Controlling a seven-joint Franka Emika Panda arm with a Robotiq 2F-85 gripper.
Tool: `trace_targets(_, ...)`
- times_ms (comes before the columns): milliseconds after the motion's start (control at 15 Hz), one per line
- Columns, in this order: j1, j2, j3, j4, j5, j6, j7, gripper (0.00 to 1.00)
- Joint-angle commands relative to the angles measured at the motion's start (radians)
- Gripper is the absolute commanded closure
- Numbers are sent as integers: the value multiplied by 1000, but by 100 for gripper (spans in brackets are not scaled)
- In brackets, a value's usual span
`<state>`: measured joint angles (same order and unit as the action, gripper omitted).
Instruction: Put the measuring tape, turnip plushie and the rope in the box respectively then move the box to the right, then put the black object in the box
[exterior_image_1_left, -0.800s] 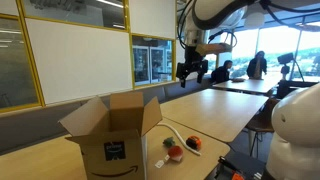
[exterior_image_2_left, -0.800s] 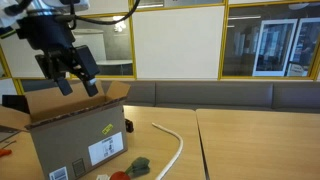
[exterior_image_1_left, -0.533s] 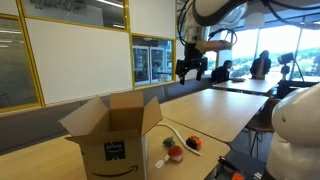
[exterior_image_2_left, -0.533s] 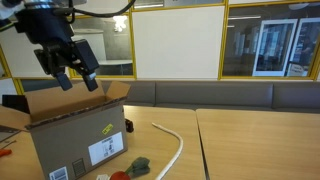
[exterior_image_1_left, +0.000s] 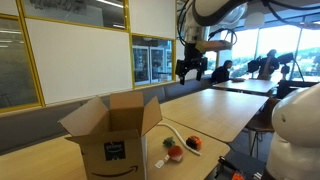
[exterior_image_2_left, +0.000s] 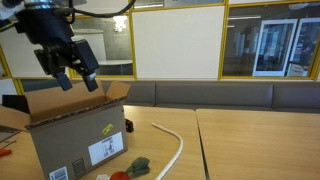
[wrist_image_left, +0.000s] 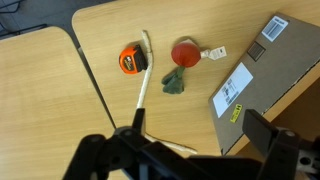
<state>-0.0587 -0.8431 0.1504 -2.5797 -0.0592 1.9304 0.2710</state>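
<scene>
Seen from the wrist, left to right across the pale wooden surface (wrist_image_left: 50, 80): farthest from the box, a small orange measuring tape with black parts (wrist_image_left: 131, 60). Just beside it on the box side, a thick white rope (wrist_image_left: 143, 88), lying in a curve. Nearer the box, a round red turnip plushie (wrist_image_left: 185, 51) with a white tag, and close by it a crumpled green soft piece (wrist_image_left: 176, 82). At the right edge, the brown cardboard box (wrist_image_left: 262, 70), with a white label and barcode stickers on its side. Along the bottom of that view, two black fingers (wrist_image_left: 100, 155), spread wide and holding nothing.

In an exterior view, the same box (exterior_image_1_left: 112, 135) at left with its four flaps standing open and a black smile logo on the side. To its right on the surface, rope (exterior_image_1_left: 176, 132), plushie (exterior_image_1_left: 175, 152) and measuring tape (exterior_image_1_left: 194, 144), all outside the box. High above and well clear of the box, the white robot arm (exterior_image_1_left: 215, 10).

In an exterior view, fingers (exterior_image_2_left: 60, 72) splayed wide in the air above the box (exterior_image_2_left: 75, 135), touching nothing. Rope (exterior_image_2_left: 170, 163) curving away to the right of the box.
</scene>
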Motion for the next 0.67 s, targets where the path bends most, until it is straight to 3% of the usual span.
trace_targets(0, 1, 3, -2, -9, -14, 18, 12, 0)
trace_targets(600, -61, 106, -36, -96, -31, 169, 46, 0)
